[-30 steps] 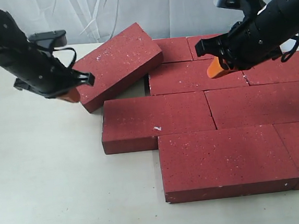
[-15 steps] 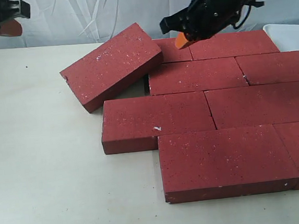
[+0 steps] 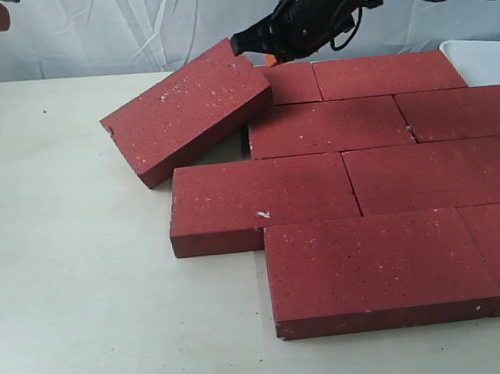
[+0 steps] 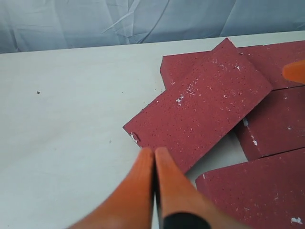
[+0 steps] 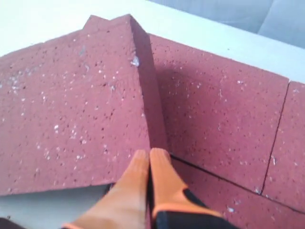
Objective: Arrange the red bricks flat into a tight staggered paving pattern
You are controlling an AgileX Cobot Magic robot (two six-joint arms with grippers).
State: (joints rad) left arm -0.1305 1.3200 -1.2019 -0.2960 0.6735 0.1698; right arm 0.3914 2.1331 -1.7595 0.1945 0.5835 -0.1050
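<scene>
Bricks lie flat in tight staggered rows on your desk, all but one loose brick at the far left, which sits skewed and tilted with its far corner overlapping a neighbour. Your right pincer is closed and empty, its tips together at that brick's raised end. Your left pincer is closed too, empty, held above the desk near the loose brick.

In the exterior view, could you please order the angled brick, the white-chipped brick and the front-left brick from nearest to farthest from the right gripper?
From the right gripper:
1. Angled brick, back left, its far corner right beside the gripper.
2. White-chipped brick, middle left, in front of the angled one.
3. Front-left brick, in the row nearest the camera.
</scene>
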